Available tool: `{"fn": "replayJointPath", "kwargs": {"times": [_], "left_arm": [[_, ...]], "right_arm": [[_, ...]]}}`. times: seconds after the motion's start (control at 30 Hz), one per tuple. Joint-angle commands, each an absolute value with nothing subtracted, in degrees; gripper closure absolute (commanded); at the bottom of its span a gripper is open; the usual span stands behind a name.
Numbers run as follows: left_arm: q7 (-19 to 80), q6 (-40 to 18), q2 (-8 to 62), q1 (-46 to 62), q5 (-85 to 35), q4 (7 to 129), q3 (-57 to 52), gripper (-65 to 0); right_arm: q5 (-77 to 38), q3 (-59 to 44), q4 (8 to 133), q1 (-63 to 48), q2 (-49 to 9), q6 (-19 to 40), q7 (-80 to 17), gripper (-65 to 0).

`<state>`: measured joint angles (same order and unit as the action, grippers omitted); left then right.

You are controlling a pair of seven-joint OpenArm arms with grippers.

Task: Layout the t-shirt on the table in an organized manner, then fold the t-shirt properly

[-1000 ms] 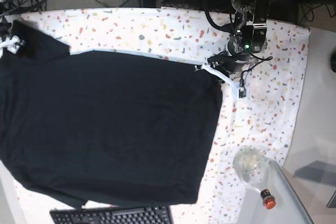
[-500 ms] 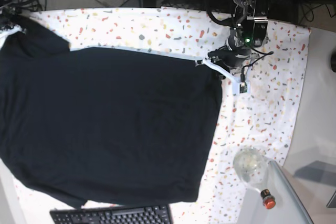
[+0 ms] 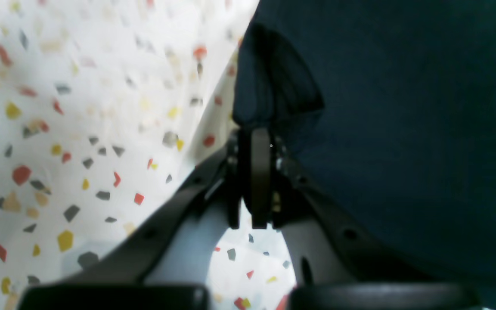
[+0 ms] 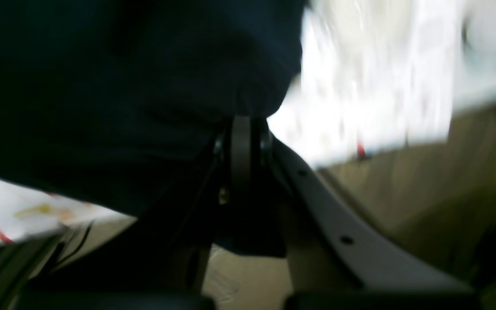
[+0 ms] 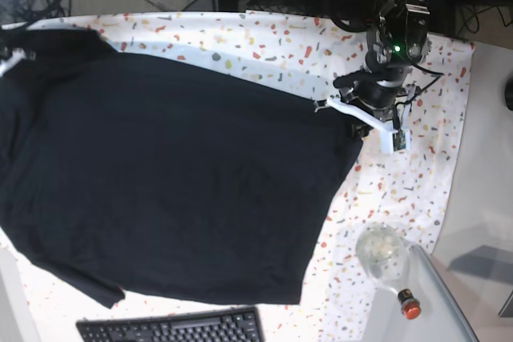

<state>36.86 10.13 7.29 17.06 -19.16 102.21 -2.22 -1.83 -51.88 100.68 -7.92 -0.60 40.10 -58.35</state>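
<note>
Your left end effector (image 3: 254,142) is pinched tight on a small peak of the t-shirt (image 5: 176,182), at the corner lying toward the right of the base view; in the wrist view the black cloth rises in a little tent straight out of the closed tips. Your right end effector (image 4: 246,129) is likewise clamped on black cloth at the far left corner, though its wrist view is blurred and the base view barely shows it at the frame edge.

Between the two, the t-shirt is stretched along its upper edge, which runs left to right across the surface (image 5: 417,166) in the base view, its body hanging downward in that view from the held edge. A sleeve pokes out at the lower left, close to the keyboard (image 5: 172,330). I judge the coming move turns on keeping both ends taut along that line while you lay the cloth flat.

A clear glass vessel (image 5: 383,252) stands well apart at the lower right; I cannot tell what it holds.
</note>
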Motion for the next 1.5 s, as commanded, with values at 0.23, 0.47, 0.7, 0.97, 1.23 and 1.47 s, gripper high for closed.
{"fn": "replayJointPath", "kwargs": {"times": [0.23,0.47,0.7,0.97,1.23,1.47], "left_arm": [[39.69,10.24,4.70,4.53,-18.95,96.31,-2.07,0.0],[39.43,10.24,1.80,-6.90,-18.95,81.71,-2.07,0.0],[37.85,10.24,1.63,-16.31,-18.95,71.43,-2.15,0.0],[28.53,10.24,-0.40,-23.60,-18.86,55.96,-2.07,0.0],[21.41,10.24,-0.75,-25.98,-18.86,49.63,5.05,0.0],[20.88,10.24,-1.01,-27.21,-19.03,49.54,5.14,-2.0]], "right_arm": [[-2.15,-43.47,88.84,3.56,-7.43,35.38,-55.52,0.0],[-2.15,-38.73,75.30,11.21,-12.18,28.35,-48.13,0.0],[-2.15,-37.49,66.15,17.54,-15.78,26.24,-44.26,0.0],[-2.15,-37.41,50.68,24.57,-19.47,26.24,-34.86,0.0],[-2.15,-37.41,41.54,26.59,-20.79,26.24,-23.08,0.0],[-2.15,-37.41,41.98,26.59,-20.88,26.33,-21.32,-7.2]]}}
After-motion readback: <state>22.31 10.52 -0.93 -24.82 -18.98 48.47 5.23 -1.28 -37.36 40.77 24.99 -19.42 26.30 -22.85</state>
